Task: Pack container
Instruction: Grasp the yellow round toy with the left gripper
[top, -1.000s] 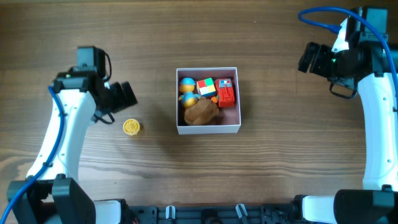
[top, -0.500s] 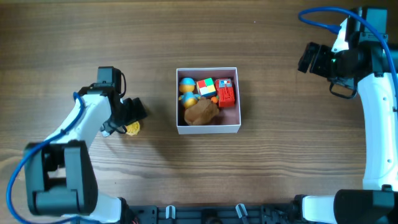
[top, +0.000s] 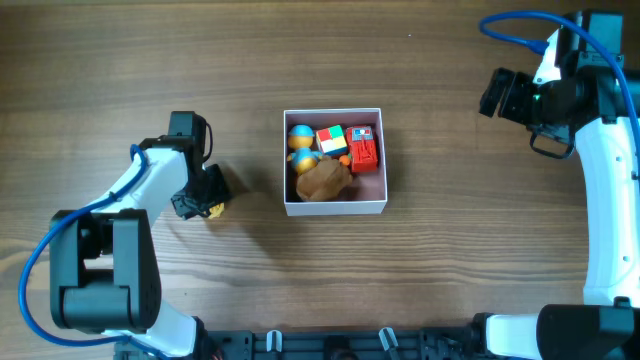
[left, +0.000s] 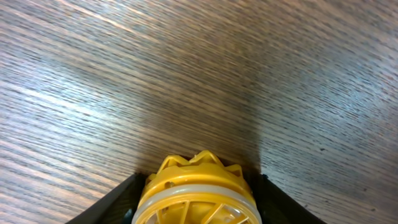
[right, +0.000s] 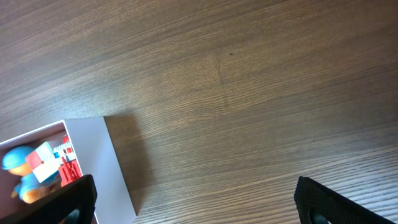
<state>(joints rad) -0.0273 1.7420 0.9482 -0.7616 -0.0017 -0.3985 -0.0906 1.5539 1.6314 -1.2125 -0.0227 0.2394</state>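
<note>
The container (top: 335, 209) is a square white box with a pink inside in the middle of the table, holding several small toys: a brown lump, a red block, a coloured cube and blue-and-yellow figures. A yellow ribbed wheel-shaped toy (left: 199, 190) stands on the table left of the box. Only a sliver of the toy (top: 213, 210) shows in the overhead view. My left gripper (top: 203, 195) is lowered over it, and its fingers (left: 198, 208) are closing on both sides of it. My right gripper (top: 497, 93) is open and empty at the far right, well above the table (right: 196, 202).
The wooden table surface stretches all around the box. The box's right wall (right: 118, 168) and some of its toys show at the lower left of the right wrist view.
My left arm has swung right and down from beside the yellow toy onto it, and its fingers now flank it and are closing. The right arm has not moved.
</note>
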